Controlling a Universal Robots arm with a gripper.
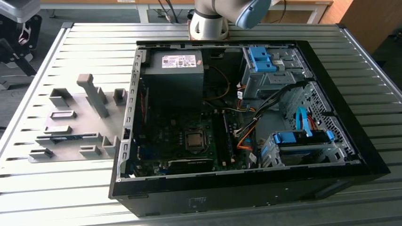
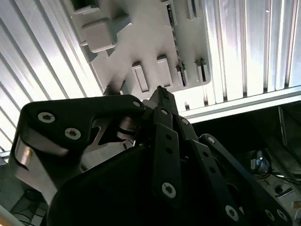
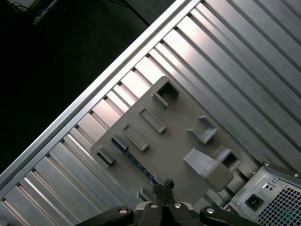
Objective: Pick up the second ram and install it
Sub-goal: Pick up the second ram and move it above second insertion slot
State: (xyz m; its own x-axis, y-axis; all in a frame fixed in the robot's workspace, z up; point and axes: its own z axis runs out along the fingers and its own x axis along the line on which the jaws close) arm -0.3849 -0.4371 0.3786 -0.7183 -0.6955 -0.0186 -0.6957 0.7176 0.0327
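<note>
The second ram (image 1: 63, 137) is a thin blue stick standing on edge in a slot of the grey fixture plate (image 1: 80, 107), to the exterior view's left of the open computer case. In the first wrist view the ram (image 3: 134, 160) runs as a dark blue line across the plate (image 3: 178, 146). My gripper (image 3: 162, 184) hangs well above the plate with its fingertips together and nothing between them, not yet close to the stick. In the second wrist view the gripper (image 2: 160, 92) points at the plate (image 2: 141, 42), and the ram (image 2: 175, 47) shows edge-on.
The black computer case (image 1: 220, 193) lies open on the slatted aluminium table (image 1: 69, 188), with the motherboard's processor socket (image 1: 195, 140) and long memory slots (image 1: 224, 136) beside it. Grey blocks (image 1: 94, 94) stand up from the fixture plate. The arm's base (image 1: 207, 21) is behind the case.
</note>
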